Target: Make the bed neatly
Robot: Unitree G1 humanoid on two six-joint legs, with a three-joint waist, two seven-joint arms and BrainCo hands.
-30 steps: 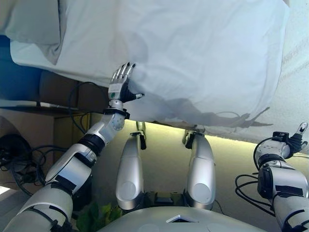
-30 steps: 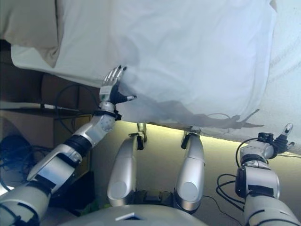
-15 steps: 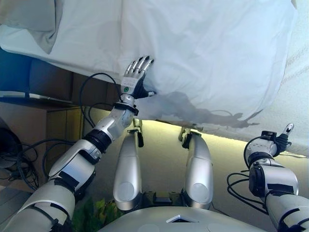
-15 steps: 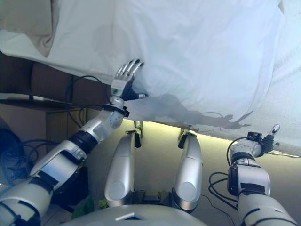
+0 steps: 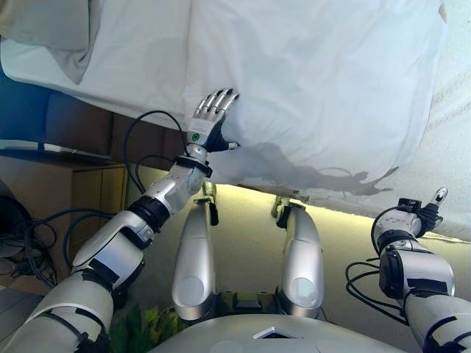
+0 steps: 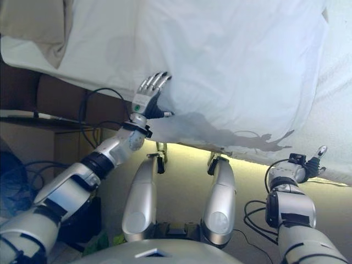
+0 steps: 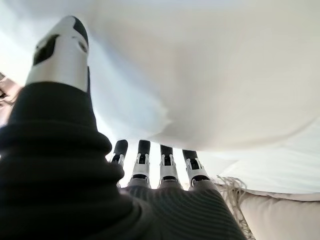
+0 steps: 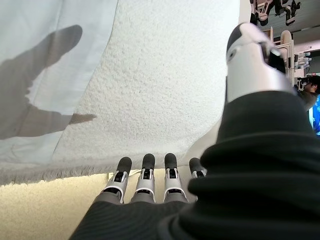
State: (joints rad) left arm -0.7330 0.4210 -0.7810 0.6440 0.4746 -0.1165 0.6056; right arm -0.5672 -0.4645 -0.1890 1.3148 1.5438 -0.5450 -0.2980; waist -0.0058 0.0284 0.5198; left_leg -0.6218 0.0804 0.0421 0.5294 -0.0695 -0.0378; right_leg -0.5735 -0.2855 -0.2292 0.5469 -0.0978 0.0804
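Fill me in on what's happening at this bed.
The robot is making the bed. Its left hand, fingers straight, lies against the near edge of the smooth white sheet, which hangs over the bedside. Its right hand, also open, sits low beside the textured white blanket, holding nothing. A beige pillow lies at the far left of the bed.

The white sheet (image 5: 309, 81) is cut off along the top edge, and the beige pillow (image 6: 38, 25) at the corner.
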